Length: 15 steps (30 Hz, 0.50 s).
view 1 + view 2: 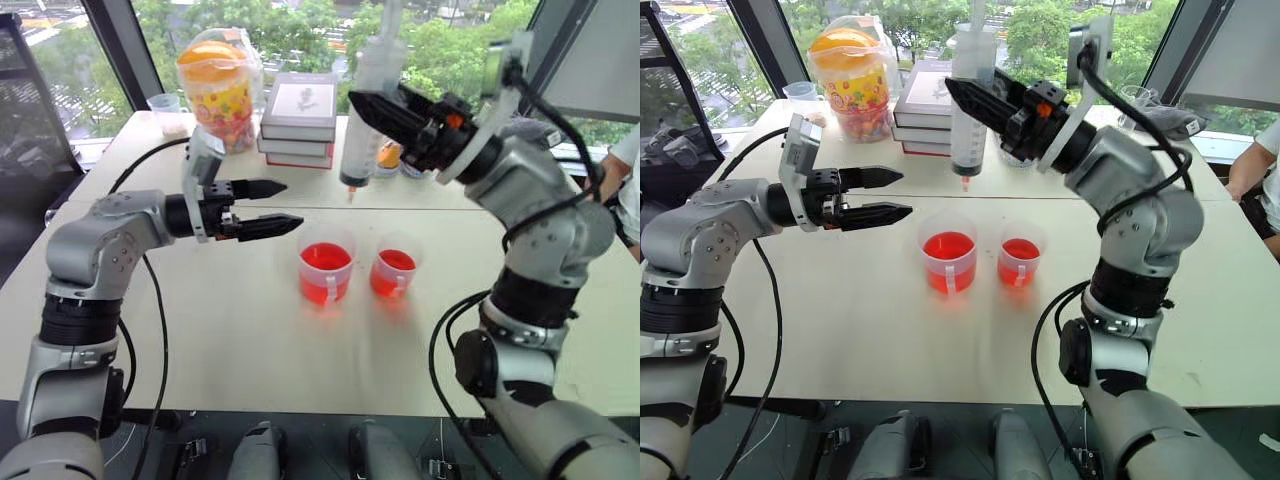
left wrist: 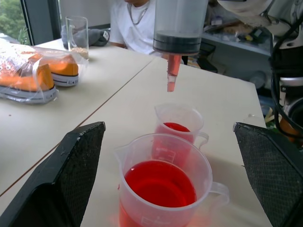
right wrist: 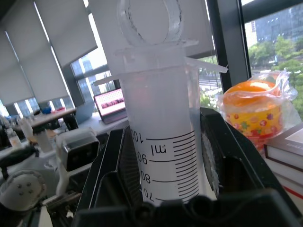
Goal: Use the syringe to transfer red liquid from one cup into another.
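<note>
My right gripper [image 1: 372,112] is shut on the syringe [image 1: 362,130], holding it upright above the table behind the cups. Its orange-red tip [image 2: 171,75] points down and the dark plunger seal sits low in the clear barrel [image 3: 163,142]. The wider, taller cup [image 1: 325,265] and the narrower, shorter cup [image 1: 393,270] stand side by side, each holding red liquid [image 2: 160,183]. My left gripper [image 1: 275,207] hovers left of the wider cup, pointing at it, open and empty, its fingers [image 2: 71,175] framing both cups.
A stack of books [image 1: 300,120] and a bagged orange-lidded tub [image 1: 220,85] stand at the back of the table [image 1: 240,350]. A small glass [image 1: 165,105] is at the back left. Bagged shoes [image 2: 33,75] lie nearby. A person [image 1: 625,170] sits at the right edge.
</note>
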Available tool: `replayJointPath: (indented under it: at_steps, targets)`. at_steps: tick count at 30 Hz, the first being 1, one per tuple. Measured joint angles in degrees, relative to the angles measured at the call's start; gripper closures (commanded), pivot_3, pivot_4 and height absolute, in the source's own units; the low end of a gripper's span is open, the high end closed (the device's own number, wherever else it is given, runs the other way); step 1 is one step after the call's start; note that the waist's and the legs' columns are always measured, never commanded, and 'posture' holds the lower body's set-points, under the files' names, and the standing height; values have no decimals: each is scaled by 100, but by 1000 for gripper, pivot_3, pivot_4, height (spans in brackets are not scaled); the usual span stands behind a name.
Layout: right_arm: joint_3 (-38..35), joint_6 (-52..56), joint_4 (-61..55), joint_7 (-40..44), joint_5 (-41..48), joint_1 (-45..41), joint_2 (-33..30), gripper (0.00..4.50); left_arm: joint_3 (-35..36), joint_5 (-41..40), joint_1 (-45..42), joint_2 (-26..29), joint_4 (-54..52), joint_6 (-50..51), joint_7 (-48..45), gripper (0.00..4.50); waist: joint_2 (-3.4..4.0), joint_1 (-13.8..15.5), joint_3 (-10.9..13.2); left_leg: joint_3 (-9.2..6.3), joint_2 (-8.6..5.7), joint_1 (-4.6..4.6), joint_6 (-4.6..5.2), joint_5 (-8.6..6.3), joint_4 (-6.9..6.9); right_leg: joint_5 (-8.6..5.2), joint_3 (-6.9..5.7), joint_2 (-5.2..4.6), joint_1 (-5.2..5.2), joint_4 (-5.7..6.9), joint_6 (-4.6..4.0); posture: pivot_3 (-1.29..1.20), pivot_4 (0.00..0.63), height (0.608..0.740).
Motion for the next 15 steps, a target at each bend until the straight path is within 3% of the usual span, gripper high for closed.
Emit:
replayJointPath:
  at_steps: [6, 15]
  targets:
    - [647, -1020, -19, -108, -62, 1397, 249, 3090, -2, 0, -240, -2, 48, 1, -67, 0, 0, -37, 0, -2, 1, 7, 0, 0, -1, 0, 1, 6, 2, 2, 0, 0, 150, 740]
    - [1538, -2476, 428, -107, -576, 2314, 277, 3090, -56, -1, -414, -272, 65, 23, -108, 0, 0, -38, 0, -4, 3, 6, -2, 2, -1, -1, 2, 10, 2, 1, -1, 0, 150, 740]
